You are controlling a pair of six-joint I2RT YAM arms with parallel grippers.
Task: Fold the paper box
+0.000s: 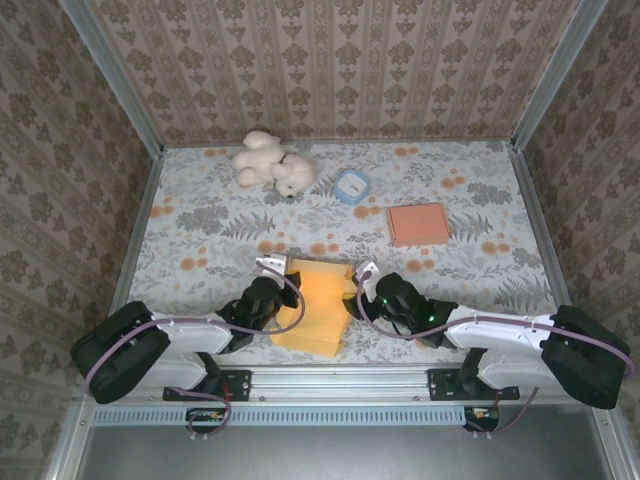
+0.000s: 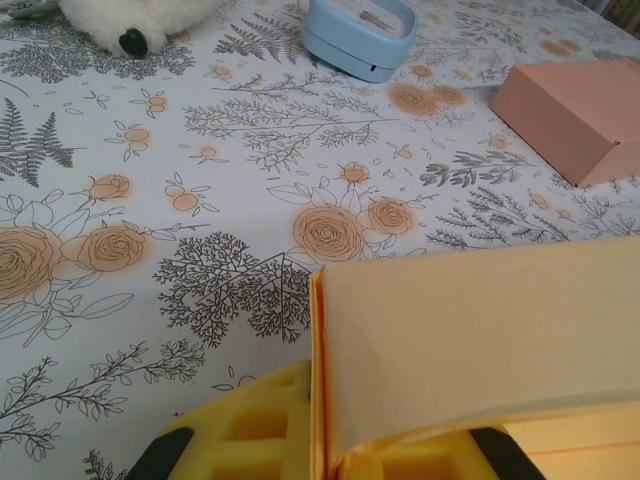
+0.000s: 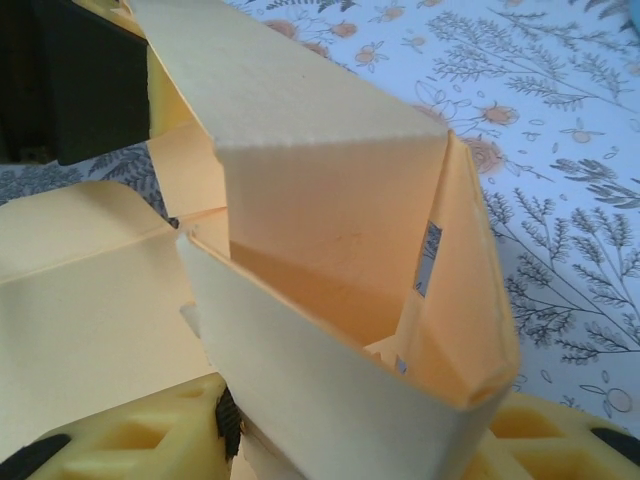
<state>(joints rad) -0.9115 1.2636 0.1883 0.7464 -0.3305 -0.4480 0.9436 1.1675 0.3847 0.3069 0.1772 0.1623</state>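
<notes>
The yellow paper box (image 1: 318, 305) lies partly folded at the table's near middle, between my two grippers. My left gripper (image 1: 280, 290) is at its left side. In the left wrist view its yellow fingers (image 2: 240, 425) are shut on the edge of an upright wall of the paper box (image 2: 480, 340). My right gripper (image 1: 364, 295) is at the box's right side. In the right wrist view a raised, doubled-over wall of the paper box (image 3: 330, 200) stands between the yellow fingers (image 3: 130, 445). The paper does not touch both pads of that gripper (image 3: 340, 445).
A folded pink box (image 1: 418, 223) (image 2: 580, 115) sits to the back right. A light-blue round container (image 1: 351, 186) (image 2: 358, 30) and a white plush toy (image 1: 272, 163) (image 2: 130, 15) lie at the back. Patterned walls enclose the table.
</notes>
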